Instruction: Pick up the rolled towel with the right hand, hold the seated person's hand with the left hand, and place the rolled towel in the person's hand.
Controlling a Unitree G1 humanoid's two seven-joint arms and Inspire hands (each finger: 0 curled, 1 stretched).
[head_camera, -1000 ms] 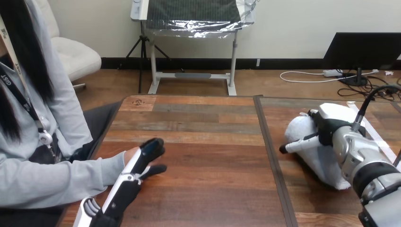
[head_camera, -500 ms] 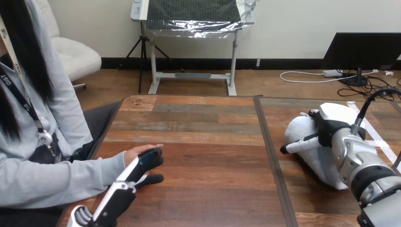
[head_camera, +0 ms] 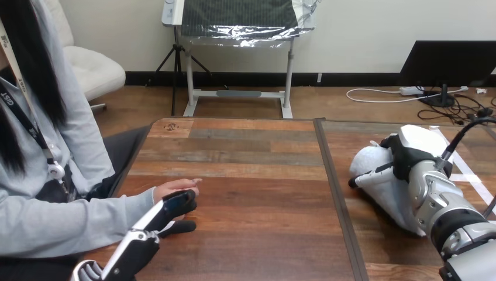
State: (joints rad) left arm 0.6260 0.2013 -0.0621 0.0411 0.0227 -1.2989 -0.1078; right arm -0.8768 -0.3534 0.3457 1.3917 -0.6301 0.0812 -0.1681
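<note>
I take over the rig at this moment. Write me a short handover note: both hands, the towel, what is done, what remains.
Left hand: open, straight fingers lying over the person's hand at the table's left side, not curled round it.
Right hand: closing on the rolled towel at the table's right side.
Done: right hand placed at the towel.
To do: finish grasping the towel, hold the person's hand, carry the towel across, place it in that hand.

a robotics lab, it seems — silver robot arm (head_camera: 453, 219), wooden table (head_camera: 251, 152), a person (head_camera: 52, 216) seated beside.
</note>
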